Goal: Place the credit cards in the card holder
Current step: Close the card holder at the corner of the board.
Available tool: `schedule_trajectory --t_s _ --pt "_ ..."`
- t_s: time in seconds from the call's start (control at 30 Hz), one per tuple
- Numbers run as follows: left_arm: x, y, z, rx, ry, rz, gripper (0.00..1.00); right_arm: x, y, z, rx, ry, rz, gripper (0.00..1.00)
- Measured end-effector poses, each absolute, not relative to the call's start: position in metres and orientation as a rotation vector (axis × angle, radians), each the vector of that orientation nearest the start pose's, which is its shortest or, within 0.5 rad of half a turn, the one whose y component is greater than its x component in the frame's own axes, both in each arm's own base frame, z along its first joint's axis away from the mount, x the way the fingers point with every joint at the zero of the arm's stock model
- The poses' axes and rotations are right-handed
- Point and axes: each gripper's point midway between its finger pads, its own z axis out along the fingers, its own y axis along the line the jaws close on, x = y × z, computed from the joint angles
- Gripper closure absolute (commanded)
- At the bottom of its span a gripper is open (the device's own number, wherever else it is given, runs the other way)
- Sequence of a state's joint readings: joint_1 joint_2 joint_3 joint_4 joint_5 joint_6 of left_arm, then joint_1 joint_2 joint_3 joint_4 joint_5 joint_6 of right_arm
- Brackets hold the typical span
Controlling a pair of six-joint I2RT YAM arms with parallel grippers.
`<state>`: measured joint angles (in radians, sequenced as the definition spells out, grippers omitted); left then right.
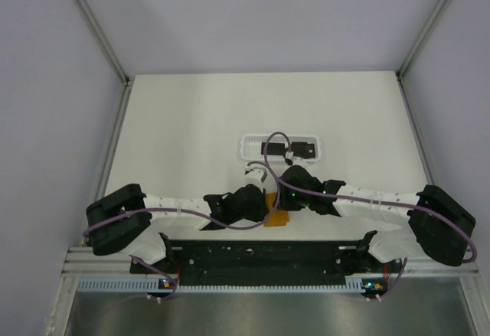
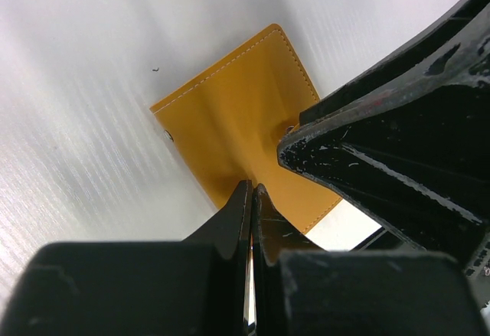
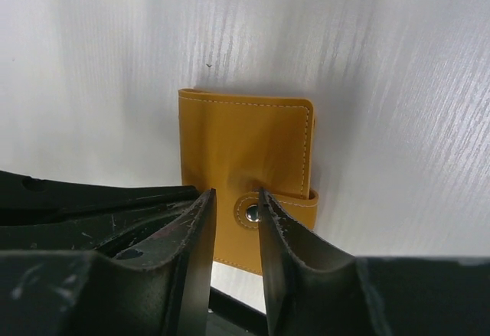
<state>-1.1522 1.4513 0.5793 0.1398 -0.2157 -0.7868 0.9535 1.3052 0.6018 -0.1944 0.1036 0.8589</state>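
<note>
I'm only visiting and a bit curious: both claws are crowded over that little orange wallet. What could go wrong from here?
1. The card holder looks snapped shut, with its snap tab between the right gripper fingers. A pull might drag the whole holder rather than open it.
2. The left gripper meets only the holder's edge, so its hold-down could slip.
3. The two grippers sit very close together and might bump.

The closed orange card holder [image 3: 245, 141] lies flat on the white table [image 3: 383, 83], stitched edges showing. The right pincer [image 3: 233, 206] hangs just over its near end, black scuffed fingers [image 3: 191, 236] a little apart, the snap tab [image 3: 250, 213] with its metal stud showing in the gap.
</note>
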Motion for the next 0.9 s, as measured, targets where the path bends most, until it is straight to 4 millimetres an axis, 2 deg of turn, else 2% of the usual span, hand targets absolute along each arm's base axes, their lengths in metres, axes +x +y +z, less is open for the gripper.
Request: schedule_trajectory --t_s 0.13,0.2,0.47,0.53,0.73,0.8,0.9 --pt "0.154 -0.325 0.036 0.322 2.379 -0.737 1.0 0.173 0.267 0.044 -0.063 2.562 0.652 0.87" --pt "0.154 -0.325 0.036 0.323 2.38 -0.737 1.0 0.173 0.268 0.042 -0.06 2.561 0.657 0.89" --pt "0.154 -0.325 0.036 0.323 2.38 -0.739 1.0 0.173 0.268 0.043 -0.055 2.557 0.66 0.85" --pt "0.154 -0.325 0.036 0.323 2.381 -0.74 1.0 0.175 0.267 0.05 -0.052 2.531 0.673 0.82" --pt "0.154 -0.325 0.036 0.322 2.383 -0.743 1.0 0.182 0.249 0.092 0.01 2.371 0.705 0.82" --pt "0.154 -0.325 0.036 0.323 2.384 -0.745 1.0 0.183 0.244 0.097 0.02 2.356 0.697 0.82" --pt "0.154 -0.325 0.036 0.323 2.385 -0.746 1.0 0.178 0.237 0.088 0.012 2.394 0.655 0.83"
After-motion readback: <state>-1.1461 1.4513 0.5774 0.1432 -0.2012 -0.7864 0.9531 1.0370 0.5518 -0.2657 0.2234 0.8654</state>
